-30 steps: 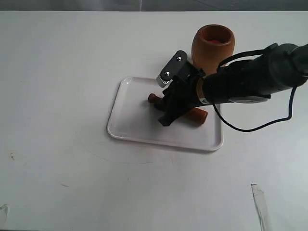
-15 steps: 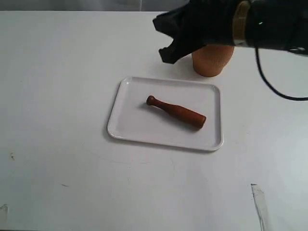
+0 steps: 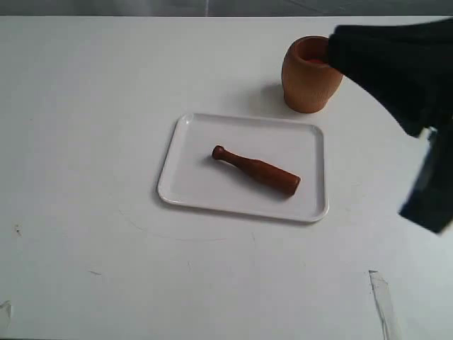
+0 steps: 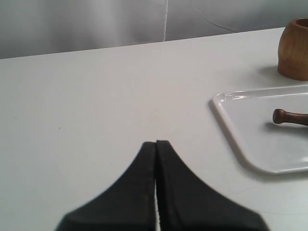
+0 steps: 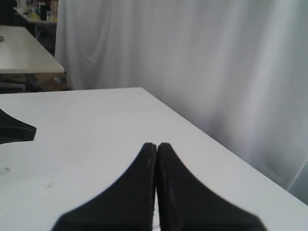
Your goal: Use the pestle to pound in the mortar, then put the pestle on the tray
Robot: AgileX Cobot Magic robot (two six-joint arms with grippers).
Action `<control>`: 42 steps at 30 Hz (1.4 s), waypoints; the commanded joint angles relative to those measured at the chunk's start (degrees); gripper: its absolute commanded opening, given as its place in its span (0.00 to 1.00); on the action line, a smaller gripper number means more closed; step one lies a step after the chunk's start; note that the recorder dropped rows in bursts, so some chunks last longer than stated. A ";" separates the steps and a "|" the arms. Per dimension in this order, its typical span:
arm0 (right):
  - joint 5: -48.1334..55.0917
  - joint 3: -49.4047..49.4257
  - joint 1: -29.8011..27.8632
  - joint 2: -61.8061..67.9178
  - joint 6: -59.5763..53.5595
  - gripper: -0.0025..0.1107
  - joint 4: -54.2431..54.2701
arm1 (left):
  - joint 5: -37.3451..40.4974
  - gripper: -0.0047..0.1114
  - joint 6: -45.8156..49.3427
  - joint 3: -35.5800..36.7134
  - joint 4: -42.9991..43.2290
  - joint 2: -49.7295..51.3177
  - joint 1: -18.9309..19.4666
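Note:
The dark reddish-brown pestle (image 3: 256, 171) lies flat on the white tray (image 3: 198, 193), knob end toward the left; its knob (image 4: 280, 116) shows in the left wrist view. The wooden mortar (image 3: 306, 76) stands upright behind the tray's far right corner, partly covered by my right arm (image 3: 403, 78), a blurred dark mass at the right edge. My right gripper (image 5: 156, 144) is shut and empty, held above bare table. My left gripper (image 4: 156, 142) is also shut and empty, well left of the tray (image 4: 231, 130); it does not show in the exterior view.
The white table (image 3: 92, 106) runs wide to the left and front of the tray. A white curtain (image 5: 192, 57) hangs behind the table's edge. A scuff or tape strip (image 3: 382, 301) marks the front right of the table.
My right gripper let go of the pestle on the tray, rose, and swung away to the right edge of the view. The pestle shifted slightly left.

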 commanded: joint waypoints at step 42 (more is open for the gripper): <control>8.93 27.06 -22.30 -42.71 9.13 0.02 1.23 | -0.17 0.04 -0.47 0.03 -0.42 -0.07 -0.44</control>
